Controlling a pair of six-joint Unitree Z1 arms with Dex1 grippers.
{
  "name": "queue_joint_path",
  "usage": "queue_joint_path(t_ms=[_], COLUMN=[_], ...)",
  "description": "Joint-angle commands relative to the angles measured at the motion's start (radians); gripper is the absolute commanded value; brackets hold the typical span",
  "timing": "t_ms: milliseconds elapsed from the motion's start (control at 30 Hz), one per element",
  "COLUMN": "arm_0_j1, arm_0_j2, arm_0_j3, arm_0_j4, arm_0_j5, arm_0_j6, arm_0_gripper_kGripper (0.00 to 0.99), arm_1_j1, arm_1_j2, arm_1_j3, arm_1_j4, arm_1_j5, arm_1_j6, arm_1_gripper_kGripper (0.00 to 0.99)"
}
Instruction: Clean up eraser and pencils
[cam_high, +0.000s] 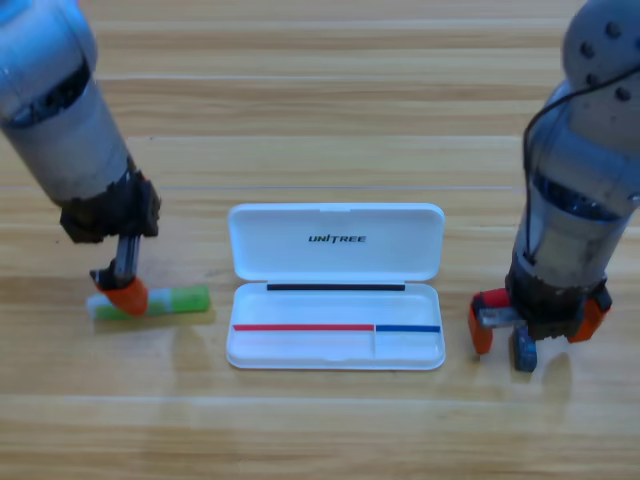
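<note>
I see my left gripper (122, 292) open above the green-and-white eraser (150, 303) left of the open white case (336, 285), not holding it, while my right gripper (535, 325), jaws spread, straddles something small I cannot identify.

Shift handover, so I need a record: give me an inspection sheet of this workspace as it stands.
Surface: wooden table, plank grain.
Job's things: green-and-white eraser lies flat, left of the case. White case is open between the arms, lid laid back, nothing inside. Pencil not plainly seen; a small dark piece under the right gripper, cannot tell what.
Clutter: nothing seen.
Grippers: left gripper is above the eraser's left end. Right gripper is low over the table, right of the case.
Cables: black cable runs along the right arm.
Surroundings: nothing seen.
</note>
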Motion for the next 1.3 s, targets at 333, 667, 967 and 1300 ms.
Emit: queue_joint_path(t_ms=[333, 667, 967, 1300], arm_0_j1=[0.053, 0.053, 0.053, 0.053], arm_0_j2=[0.093, 0.116, 0.13, 0.15], arm_0_j3=[0.122, 0.147, 0.156, 0.159], arm_0_j4=[-0.139, -0.188, -0.2, -0.2], arm_0_j5=[-0.03, -0.036, -0.035, -0.031], arm_0_j6=[0.016, 0.012, 0.007, 0.009], arm_0_gripper_kGripper=[0.95, 0.894, 0.833, 0.698], arm_1_j1=[-0.071, -0.083, -0.039, 0.073], arm_1_j2=[0.101, 0.092, -0.159, -0.154], arm_1_j3=[0.088, 0.122, 0.054, -0.119], arm_1_j4=[-0.067, -0.064, 0.103, 0.353], arm_1_j5=[0.095, 0.129, 0.137, 0.124], arm_1_j6=[0.03, -0.029, -0.413, -1.246], arm_1_gripper_kGripper=[0.367, 0.0, 0.0, 0.0])
